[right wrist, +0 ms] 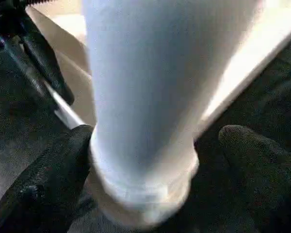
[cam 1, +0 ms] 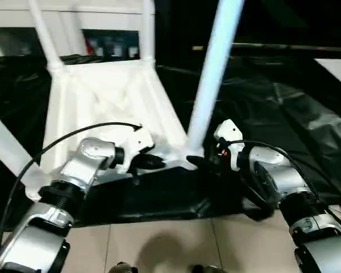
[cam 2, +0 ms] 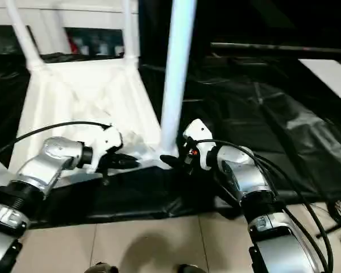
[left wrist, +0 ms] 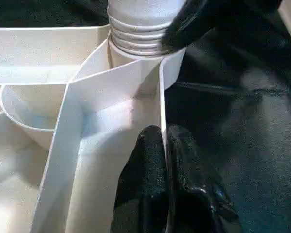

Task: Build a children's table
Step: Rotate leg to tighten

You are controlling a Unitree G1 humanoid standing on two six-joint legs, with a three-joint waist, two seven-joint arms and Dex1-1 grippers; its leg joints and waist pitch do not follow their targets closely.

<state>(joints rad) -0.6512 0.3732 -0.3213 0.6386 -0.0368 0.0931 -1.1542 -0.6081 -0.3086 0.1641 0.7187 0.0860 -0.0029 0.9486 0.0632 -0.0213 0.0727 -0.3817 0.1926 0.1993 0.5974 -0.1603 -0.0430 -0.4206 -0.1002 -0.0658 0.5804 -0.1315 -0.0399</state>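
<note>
Two tools, one tabletop, four legs

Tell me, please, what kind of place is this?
Probably an indoor workroom or lab, set up for assembly. The floor is tiled, a black sheet covers the work area, and the upturned tabletop lies on it with legs standing up.

Looks like some kind of indoor robot test space or lab rather than anyone's home: the floor is plain beige tile with a big sheet of black plastic spread over it as a work area. Loose black cables trail across the floor on the right, and there's a white cabinet along the back wall with small stuff stored behind its glass.
</note>
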